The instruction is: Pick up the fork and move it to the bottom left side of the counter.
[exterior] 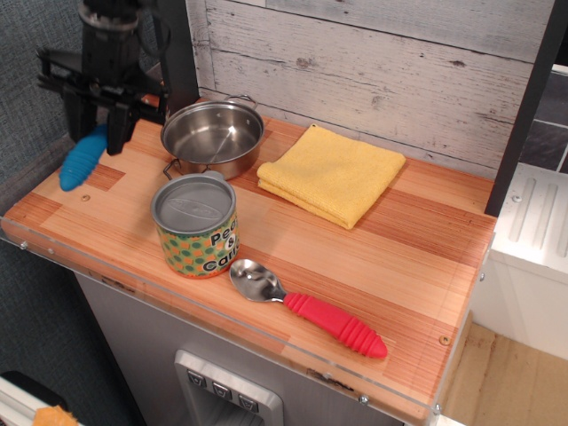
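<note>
The fork point(82, 159) shows only its bright blue ribbed handle, hanging down and to the left; its tines are hidden inside the gripper. My black gripper point(103, 127) is shut on the fork and holds it above the left edge of the wooden counter point(355, 257), near the back left corner.
A steel pot point(213, 136) stands at the back, right of the gripper. A patterned can point(195, 224) stands in front of it. A folded yellow cloth point(330, 173) lies mid-back. A red-handled spoon point(311, 309) lies near the front edge. A dark wall runs along the left side.
</note>
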Tool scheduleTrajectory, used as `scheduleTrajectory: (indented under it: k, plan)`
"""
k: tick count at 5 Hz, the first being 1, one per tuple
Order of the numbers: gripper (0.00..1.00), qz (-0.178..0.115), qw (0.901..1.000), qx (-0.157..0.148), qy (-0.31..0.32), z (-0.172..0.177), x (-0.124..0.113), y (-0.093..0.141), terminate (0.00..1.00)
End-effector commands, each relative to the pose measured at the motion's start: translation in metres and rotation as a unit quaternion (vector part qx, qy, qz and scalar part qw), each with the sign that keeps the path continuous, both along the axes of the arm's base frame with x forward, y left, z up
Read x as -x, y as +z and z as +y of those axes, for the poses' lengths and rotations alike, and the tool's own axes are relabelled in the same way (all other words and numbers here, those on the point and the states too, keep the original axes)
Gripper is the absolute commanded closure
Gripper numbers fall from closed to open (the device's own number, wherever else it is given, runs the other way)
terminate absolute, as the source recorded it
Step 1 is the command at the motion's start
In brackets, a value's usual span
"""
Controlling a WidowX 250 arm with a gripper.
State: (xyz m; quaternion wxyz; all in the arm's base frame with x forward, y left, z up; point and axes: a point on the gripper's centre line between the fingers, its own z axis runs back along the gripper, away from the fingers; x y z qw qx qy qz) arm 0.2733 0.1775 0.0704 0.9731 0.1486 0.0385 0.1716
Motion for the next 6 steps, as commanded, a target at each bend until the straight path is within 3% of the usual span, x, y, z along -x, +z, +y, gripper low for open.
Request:
scheduleTrajectory:
  k: [1,3,5,6]
  plan:
    - [1.0,-0.029,0.9995,-0.005,0.008,0.02,-0.02,-0.014,0.0]
    - [1.0,-0.039,0.9992,0.002,0.011,0.019,-0.023,-0.03,0.0]
    - [1.0,-0.078,0.9963,0.021,0.03,0.018,-0.014,-0.033,0.0]
    - [0.0,-0.083,0.9955,0.018,0.041,0.017,-0.01,-0.033,0.0]
